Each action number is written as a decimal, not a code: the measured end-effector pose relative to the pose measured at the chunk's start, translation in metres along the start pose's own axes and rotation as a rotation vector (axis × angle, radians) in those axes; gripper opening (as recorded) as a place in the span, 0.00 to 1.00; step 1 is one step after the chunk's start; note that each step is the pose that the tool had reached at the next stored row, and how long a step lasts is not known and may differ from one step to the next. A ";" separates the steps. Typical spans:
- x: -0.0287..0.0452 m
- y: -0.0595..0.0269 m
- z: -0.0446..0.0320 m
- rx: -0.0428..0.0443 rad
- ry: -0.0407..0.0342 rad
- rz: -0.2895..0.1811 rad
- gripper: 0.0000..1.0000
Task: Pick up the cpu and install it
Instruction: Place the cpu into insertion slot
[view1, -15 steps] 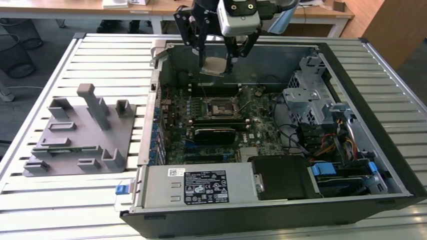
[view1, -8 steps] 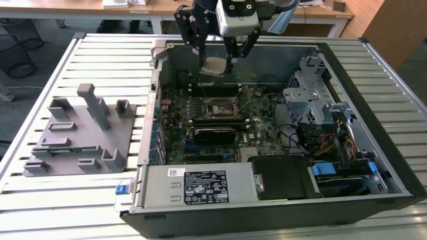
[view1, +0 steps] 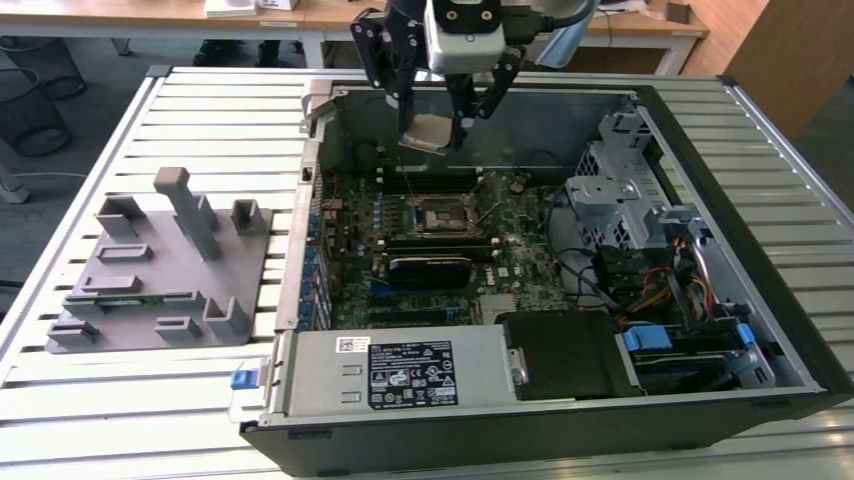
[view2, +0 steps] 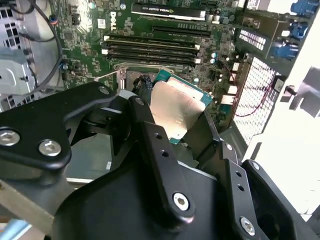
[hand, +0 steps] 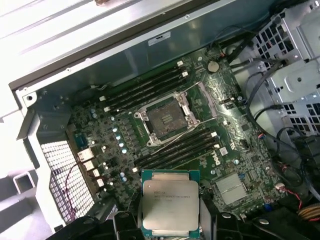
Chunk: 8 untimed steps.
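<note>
Cpu (hand: 170, 202) in tool (view1: 433, 130), print seemingly unreadable

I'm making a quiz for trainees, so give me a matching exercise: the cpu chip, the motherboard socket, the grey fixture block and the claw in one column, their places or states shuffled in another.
1. silvery-grey square cpu chip
2. black square motherboard socket
3. grey plastic fixture block
4. black claw

A. on the slatted table, outside the case
B. shut on the chip
C. empty, on the green board
D. held in the air over the case

Pairs: 1-D; 2-C; 3-A; 4-B
</note>
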<state>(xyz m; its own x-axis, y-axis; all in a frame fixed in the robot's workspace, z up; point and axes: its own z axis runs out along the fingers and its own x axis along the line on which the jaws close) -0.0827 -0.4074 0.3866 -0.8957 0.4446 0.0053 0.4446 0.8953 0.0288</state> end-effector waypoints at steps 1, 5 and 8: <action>0.0000 0.0000 0.0001 -0.0001 -0.0005 0.018 0.54; 0.0000 0.0000 0.0007 -0.0002 -0.0026 0.086 0.54; 0.0000 0.0000 0.0010 -0.0003 -0.0041 0.137 0.54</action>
<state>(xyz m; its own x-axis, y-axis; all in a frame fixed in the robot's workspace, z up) -0.0827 -0.4074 0.3856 -0.8267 0.5626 0.0051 0.5625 0.8263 0.0284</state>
